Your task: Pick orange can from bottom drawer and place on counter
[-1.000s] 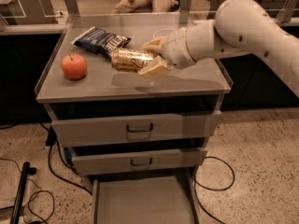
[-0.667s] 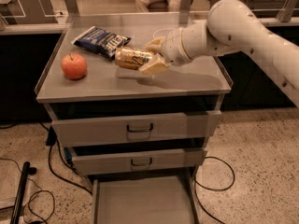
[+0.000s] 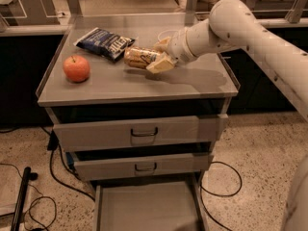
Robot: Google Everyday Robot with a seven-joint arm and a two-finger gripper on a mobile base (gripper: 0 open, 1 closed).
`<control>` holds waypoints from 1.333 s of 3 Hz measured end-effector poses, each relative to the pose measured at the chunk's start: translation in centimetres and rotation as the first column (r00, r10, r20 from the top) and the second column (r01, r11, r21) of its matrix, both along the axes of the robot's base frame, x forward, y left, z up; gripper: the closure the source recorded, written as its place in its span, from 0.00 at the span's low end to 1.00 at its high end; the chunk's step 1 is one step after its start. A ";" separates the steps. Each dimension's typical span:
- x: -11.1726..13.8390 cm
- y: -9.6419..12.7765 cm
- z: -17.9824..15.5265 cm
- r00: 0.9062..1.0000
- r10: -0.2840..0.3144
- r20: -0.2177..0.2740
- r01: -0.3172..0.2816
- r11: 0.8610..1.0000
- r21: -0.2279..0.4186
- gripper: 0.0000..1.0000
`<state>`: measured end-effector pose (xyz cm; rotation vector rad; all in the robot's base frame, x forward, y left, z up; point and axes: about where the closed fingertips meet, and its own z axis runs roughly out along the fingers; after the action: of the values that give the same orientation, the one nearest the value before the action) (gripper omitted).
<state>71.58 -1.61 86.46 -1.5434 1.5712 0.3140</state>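
One can (image 3: 138, 57) lies sideways in the one pincer (image 3: 157, 56), which hangs just above the middle of the one grey surface (image 3: 192, 83), its two fingers clasped on the can's right end. One white arm (image 3: 240, 25) reaches in from the right. One apple (image 3: 76, 68) and one dark blue snack bag (image 3: 105, 42) sit on the surface. Below are three grey drawers: one top drawer (image 3: 96, 134), one middle drawer (image 3: 106, 168), one bottom drawer (image 3: 144, 206). Two dark loop handles show, one on each upper drawer.
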 end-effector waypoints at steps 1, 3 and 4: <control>-0.1 0.6 -0.9 0.999 0.038 -0.022 -0.039 0.997 -0.068 1.00; -1.4 1.7 -2.3 0.991 0.113 -0.071 -0.122 0.984 -0.133 0.82; -1.4 1.7 -2.4 0.991 0.114 -0.071 -0.122 0.984 -0.133 0.51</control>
<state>70.21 0.12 84.10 -1.7524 1.5810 0.3297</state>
